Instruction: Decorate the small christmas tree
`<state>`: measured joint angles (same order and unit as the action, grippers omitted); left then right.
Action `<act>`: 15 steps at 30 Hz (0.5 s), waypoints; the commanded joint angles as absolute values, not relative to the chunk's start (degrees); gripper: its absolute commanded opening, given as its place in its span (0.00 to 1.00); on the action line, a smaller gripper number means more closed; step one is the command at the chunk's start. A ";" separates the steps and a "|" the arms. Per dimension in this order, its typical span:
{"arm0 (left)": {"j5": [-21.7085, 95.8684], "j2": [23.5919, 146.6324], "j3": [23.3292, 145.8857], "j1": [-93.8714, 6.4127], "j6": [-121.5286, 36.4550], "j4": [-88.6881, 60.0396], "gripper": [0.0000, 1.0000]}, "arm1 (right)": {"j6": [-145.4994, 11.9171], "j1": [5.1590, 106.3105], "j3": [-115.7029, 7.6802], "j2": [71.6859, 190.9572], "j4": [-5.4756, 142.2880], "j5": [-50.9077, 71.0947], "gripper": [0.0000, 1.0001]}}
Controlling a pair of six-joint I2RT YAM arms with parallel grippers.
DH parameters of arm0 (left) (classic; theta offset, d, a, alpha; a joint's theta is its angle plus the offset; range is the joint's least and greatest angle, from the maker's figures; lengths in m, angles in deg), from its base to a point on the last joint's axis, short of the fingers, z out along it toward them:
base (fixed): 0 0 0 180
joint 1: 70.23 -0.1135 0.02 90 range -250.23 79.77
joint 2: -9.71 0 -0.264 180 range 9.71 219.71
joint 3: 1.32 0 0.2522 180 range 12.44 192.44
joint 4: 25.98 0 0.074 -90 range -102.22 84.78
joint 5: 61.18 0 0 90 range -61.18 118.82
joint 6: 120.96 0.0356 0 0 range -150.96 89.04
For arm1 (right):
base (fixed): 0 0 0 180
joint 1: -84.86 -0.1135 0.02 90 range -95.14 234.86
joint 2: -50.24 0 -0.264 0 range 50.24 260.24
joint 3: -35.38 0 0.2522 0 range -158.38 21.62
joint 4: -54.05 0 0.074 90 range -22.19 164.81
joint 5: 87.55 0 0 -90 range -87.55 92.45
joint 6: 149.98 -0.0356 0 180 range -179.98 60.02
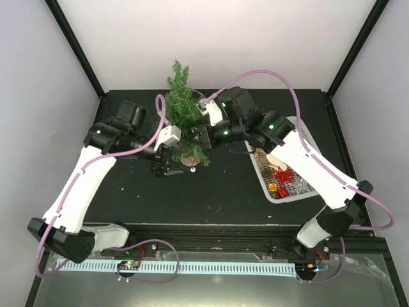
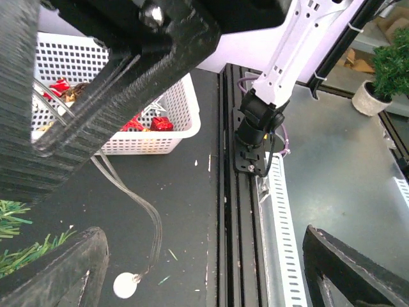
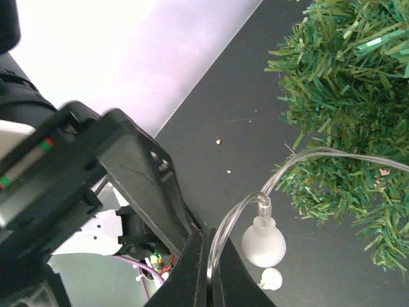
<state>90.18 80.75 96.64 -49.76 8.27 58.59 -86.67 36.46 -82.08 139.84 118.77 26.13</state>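
The small christmas tree (image 1: 182, 105) stands at the back middle of the black table, and its green branches (image 3: 345, 109) fill the right wrist view's right side. My right gripper (image 3: 208, 275) is shut on a clear light-string wire (image 3: 223, 230) beside the tree's lower branches (image 1: 197, 139). A white round bulb (image 3: 263, 242) hangs from that wire just past the fingertips. Another bulb (image 2: 124, 284) hangs in the air at the wire's end. My left gripper (image 2: 204, 275) is open with nothing between its fingers, raised at the tree's front left (image 1: 165, 167).
A white basket (image 1: 291, 192) with red and gold ornaments (image 1: 281, 176) sits on the table's right side, also seen in the left wrist view (image 2: 172, 137). The right gripper's black body (image 2: 115, 83) crosses close above the left gripper. A black rail (image 1: 211, 231) runs along the near edge.
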 commanded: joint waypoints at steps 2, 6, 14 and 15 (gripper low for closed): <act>91.49 80.90 94.78 -48.57 5.93 54.20 0.84 | -88.58 36.09 -83.42 140.23 115.34 27.95 0.01; 91.62 81.26 93.50 -48.43 3.11 50.96 0.85 | -89.20 36.13 -83.32 140.40 114.46 29.26 0.01; 94.19 83.53 93.75 -48.34 1.04 48.74 0.55 | -89.33 35.98 -82.80 140.44 113.73 30.17 0.01; 94.27 84.37 93.86 -48.34 1.11 48.76 0.50 | -89.34 35.85 -82.72 140.49 113.61 30.37 0.01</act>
